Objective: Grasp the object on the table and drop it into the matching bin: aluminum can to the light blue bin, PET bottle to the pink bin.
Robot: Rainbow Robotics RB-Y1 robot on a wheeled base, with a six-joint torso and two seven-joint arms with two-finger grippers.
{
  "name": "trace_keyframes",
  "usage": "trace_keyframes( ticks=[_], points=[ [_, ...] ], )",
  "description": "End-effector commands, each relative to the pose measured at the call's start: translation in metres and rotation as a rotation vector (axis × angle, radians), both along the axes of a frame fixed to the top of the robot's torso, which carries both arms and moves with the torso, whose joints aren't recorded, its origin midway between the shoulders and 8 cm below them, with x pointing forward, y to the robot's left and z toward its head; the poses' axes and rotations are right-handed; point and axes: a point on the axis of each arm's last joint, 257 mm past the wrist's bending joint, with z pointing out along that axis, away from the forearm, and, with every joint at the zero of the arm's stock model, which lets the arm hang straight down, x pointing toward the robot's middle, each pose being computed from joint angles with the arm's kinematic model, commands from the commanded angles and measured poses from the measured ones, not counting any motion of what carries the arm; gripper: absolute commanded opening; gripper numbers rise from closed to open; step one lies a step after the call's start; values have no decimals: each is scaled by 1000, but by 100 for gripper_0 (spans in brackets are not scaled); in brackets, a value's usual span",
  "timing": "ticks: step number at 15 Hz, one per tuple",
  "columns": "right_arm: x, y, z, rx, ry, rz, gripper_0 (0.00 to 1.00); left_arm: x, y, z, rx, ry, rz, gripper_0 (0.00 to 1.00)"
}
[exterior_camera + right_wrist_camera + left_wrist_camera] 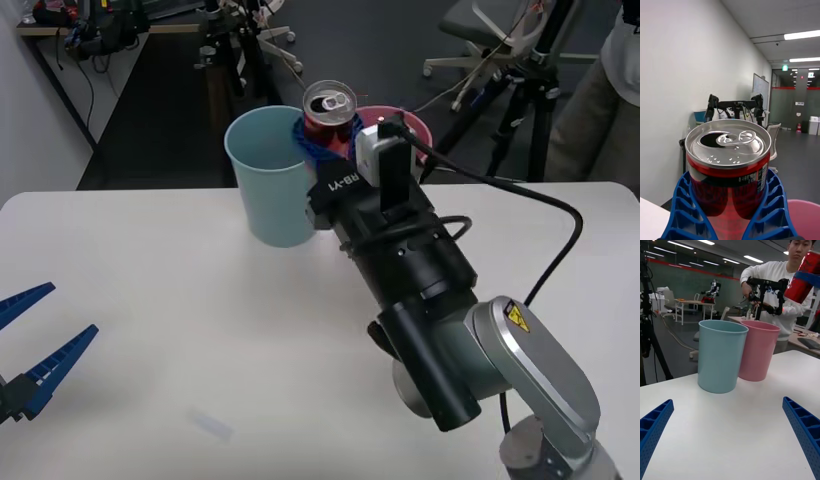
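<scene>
The right gripper [322, 133] was clenched on the aluminum can [328, 108], held above both rims with the light blue bin [268, 178] just beside it and the pink bin [420, 135] lower down, off to the side. It needed shifting over the blue opening before letting go. The left gripper [35, 335] waited spread, well apart.

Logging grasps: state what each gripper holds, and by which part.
The right gripper holds the red can upright by its lower body sides, above the bins. The left gripper is open, holding nothing.
</scene>
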Motion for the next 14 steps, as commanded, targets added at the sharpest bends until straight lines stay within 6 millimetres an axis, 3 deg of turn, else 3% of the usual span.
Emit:
trace_keyframes(
  ticks=[1, 9, 14],
  points=[
    [24, 20, 7, 10, 18, 1, 0, 0, 0, 0, 0, 0, 0, 100],
    [105, 64, 12, 0, 76, -33, 0, 0, 0, 0, 0, 0, 0, 100],
    [147, 82, -1, -25, 146, -61, 0, 0, 0, 0, 0, 0, 0, 100]
  ],
)
